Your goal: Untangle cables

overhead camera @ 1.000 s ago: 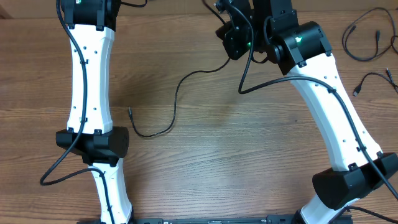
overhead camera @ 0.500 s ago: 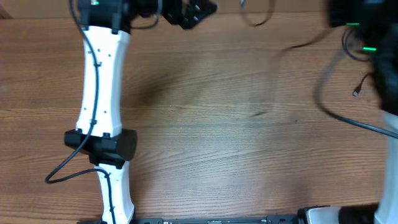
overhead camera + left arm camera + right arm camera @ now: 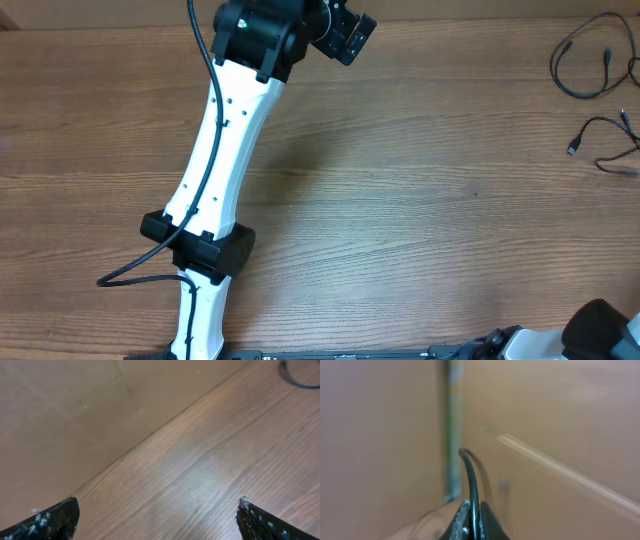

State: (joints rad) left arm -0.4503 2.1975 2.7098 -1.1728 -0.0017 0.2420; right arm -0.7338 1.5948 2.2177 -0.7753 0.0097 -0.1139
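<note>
reaching wide, cables far off to the right

hovering over the far edge of the bench (image 3: 400,200), the left fingers (image 3: 52,521) are spread fully apart with nothing between them. only bare wood shows in the gap on the left wrist view.

everything turns on direction. from the left fingers, the loose cables lie well off to the right and none is near them. the looped cable (image 3: 578,68) is out that way at about the same depth. the second cable (image 3: 600,140) sits just nearer than the loop, its plug end pointing back toward the left fingers and its length trailing away to the right. a dark curve of cable (image 3: 295,377) peeks in at the top right corner of the left wrist view, which confirms that bearing.

now the other side. the right fingers (image 3: 462,527) are pressed together on a thin black cable (image 3: 471,485) that rises straight up out of the pinch. the background there is blurred, and the overhead does not show them, so how far they sit from the left fingers cannot be told.

my read: the left arm (image 3: 220,150) needs a long sweep rightward before it can grip anything, and the second cable's plug end is the end facing it.
</note>
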